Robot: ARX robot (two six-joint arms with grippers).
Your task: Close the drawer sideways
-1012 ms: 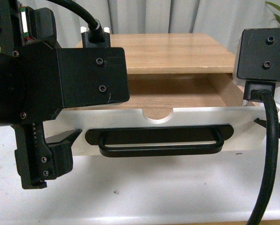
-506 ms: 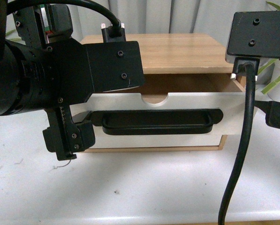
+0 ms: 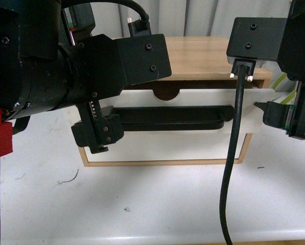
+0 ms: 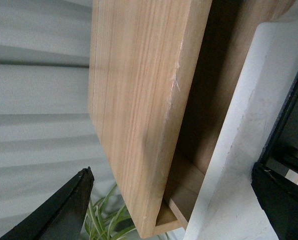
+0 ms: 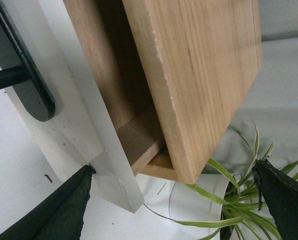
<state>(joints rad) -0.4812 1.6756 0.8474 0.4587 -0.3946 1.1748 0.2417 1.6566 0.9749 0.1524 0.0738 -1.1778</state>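
Front view: we log a wide shallow drawer (image 3: 193,138) with a white front, a long black bar handle (image 3: 172,118) and a semicircular notch (image 3: 166,93) in its top edge. It sits in the light wood cabinet (image 3: 203,56) on the white tabletop (image 3: 167,204).

Drawer position: ajar. Both wrist views show a narrow gap between the white front and the cabinet body, with light wood interior visible inside it.

Left pincer (image 4: 171,175): spread wide, gripping nothing, straddling the drawer's left end. One finger (image 4: 283,200) lies on the front-face side next to the handle. The other (image 4: 59,215) is out past the cabinet, towards the pale curtain (image 4: 39,100). We cannot tell whether either finger touches.

Right pincer (image 5: 172,167): also spread, empty. One fingertip (image 5: 74,200) sits against the end corner of the white front, and the other (image 5: 283,195) hangs over the green plant (image 5: 228,215).

A black cable (image 3: 233,153) hangs across the drawer's right part.
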